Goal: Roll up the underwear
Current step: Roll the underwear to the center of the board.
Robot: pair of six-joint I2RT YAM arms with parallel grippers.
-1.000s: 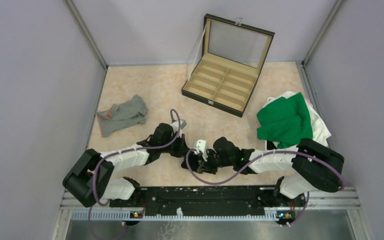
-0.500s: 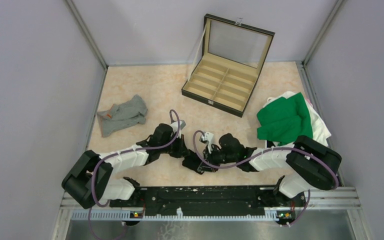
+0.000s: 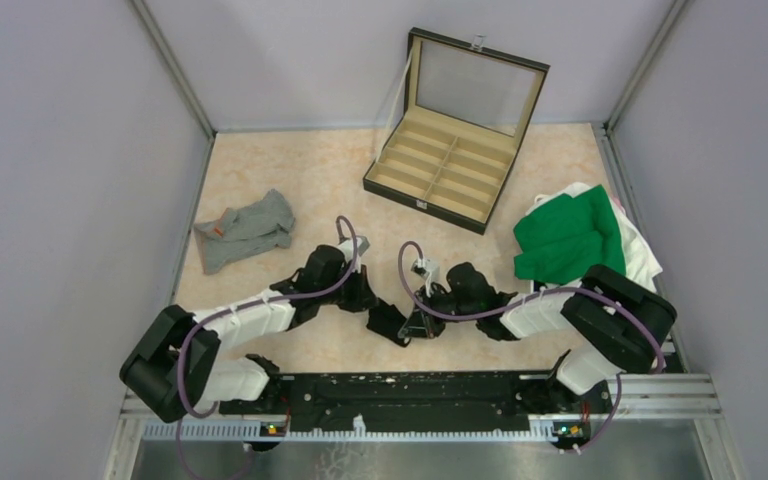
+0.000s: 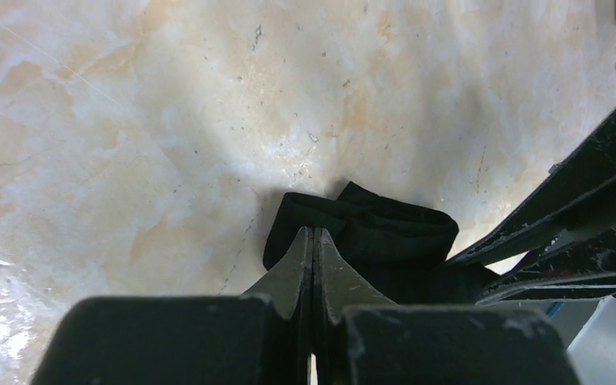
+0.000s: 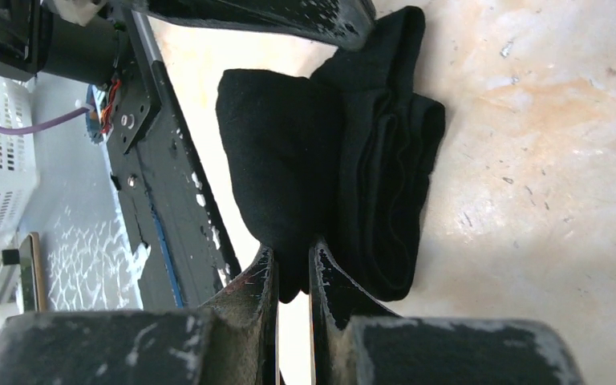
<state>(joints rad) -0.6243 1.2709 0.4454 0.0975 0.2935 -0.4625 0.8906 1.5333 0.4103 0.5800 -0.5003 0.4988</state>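
Pinching a fold of the black underwear [image 5: 329, 152], the right hand [image 5: 293, 250] held it on the table [image 5: 569, 120]; the left hand [image 4: 314, 234], fully closed, touched the garment's edge

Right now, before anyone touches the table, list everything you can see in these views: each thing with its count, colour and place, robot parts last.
black underwear: 1, black, bunched in folds, near middle of the table, between the grippers
grey underwear: 1, heather grey with orange label, left side
case: 1, dark outside, tan compartments, lid open, far middle
green garment: 1, green, right side, lying on the white cloth
white cloth: 1, white, right edge
table: 1, beige marbled
left gripper: 1, black, shut, tips at the black underwear's edge
right gripper: 1, black, shut on the black underwear
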